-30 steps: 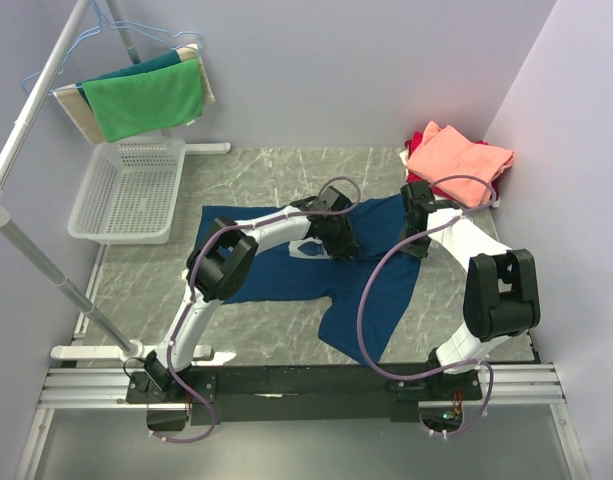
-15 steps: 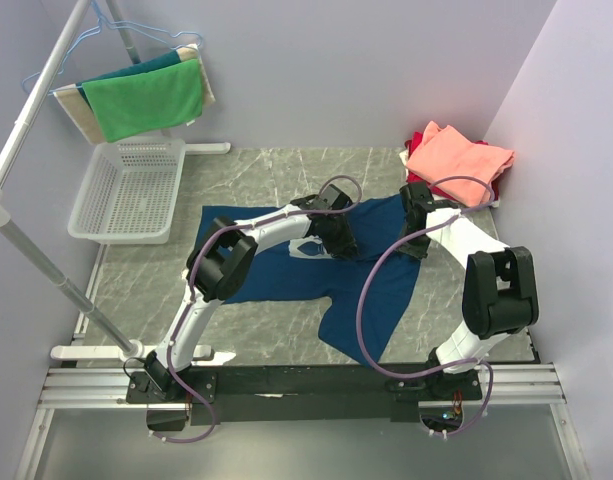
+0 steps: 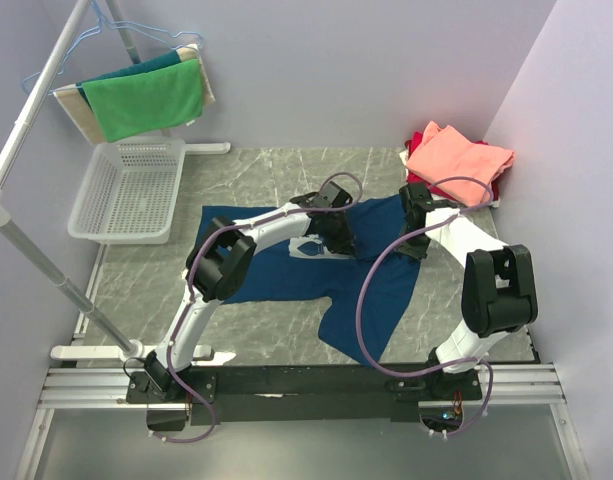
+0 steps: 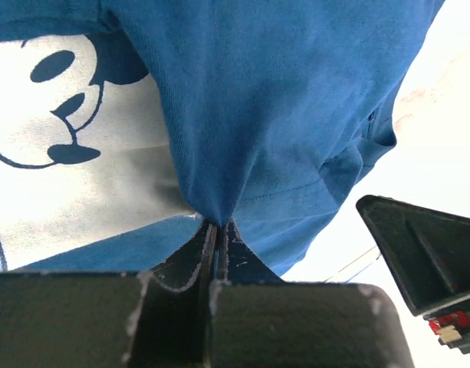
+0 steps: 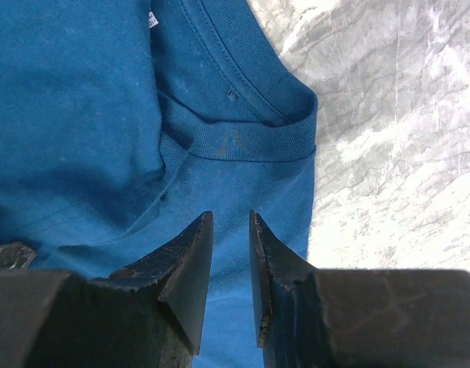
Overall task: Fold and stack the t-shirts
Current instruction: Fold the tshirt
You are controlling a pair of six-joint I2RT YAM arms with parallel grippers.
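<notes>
Top external view: a folded salmon-pink cotton t-shirt [image 3: 458, 155] lies on a folded red t-shirt [image 3: 423, 137] at the far right corner of the grey marble-patterned worktop [image 3: 236, 165]. By the look of it, that part of the stack is done. The dark navy-blue cotton t-shirt [image 3: 276, 275] is not yet folded. It lies spread and rumpled across the middle of the worktop, with one part trailing toward the near edge and its pale square cartoon-mouse print [image 4: 58, 153] facing up. Folding it and setting it on the stack at the far right corner is what remains.

Both arms reach over this shirt near its far edge. The left fingers [image 4: 190, 261] are closed tight on a pinch of the blue fabric beside the print, and the cloth rises to a small peak where they clamp it. The right fingers [image 5: 185, 264] stand partly open with a narrow gap between them, poised over the blue cloth just below the ribbed collar [image 5: 250, 142]. They hold nothing, and whether their tips touch the fabric I cannot tell. Judging by this, the left grasp is made and the right one is about to be.
</notes>
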